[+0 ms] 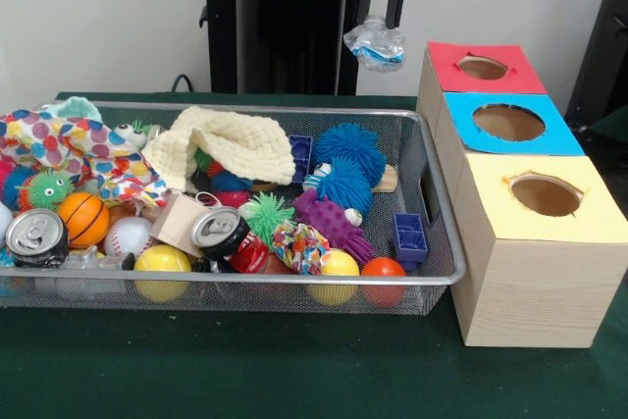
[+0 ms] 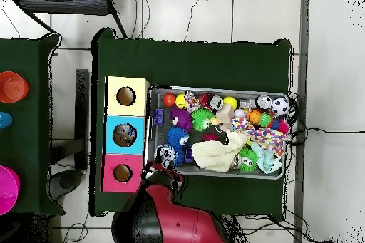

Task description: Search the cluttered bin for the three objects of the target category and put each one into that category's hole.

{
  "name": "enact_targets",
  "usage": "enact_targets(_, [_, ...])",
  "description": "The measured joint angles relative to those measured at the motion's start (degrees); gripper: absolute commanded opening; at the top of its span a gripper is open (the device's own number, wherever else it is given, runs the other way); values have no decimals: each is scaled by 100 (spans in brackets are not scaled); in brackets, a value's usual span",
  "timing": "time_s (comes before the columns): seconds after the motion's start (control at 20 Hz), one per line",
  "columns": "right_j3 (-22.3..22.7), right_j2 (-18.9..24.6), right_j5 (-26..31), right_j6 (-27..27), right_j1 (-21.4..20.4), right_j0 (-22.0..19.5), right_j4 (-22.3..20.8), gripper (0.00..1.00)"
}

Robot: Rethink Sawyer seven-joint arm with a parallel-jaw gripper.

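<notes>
gripper point(image 1: 376, 34) | jaws pinching crumpled clear plastic point(image 1: 375, 46), seemingly a bottle | arm cut off above | bin point(image 1: 444, 242) below

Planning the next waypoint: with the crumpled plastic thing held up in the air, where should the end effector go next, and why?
Probably sideways until it is over the hole in the blue-topped box. The end effector hangs above the bin's far rim, shut on a crumpled clear plastic bottle, short of that nearby hole.
</notes>
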Motion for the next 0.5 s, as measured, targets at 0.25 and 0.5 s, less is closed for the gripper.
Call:
enact_targets(0.25, [-2,-190,17,0,17,221,223,0])
enact_targets(0.5, [-35,-313,20,0,144,361,426,0])
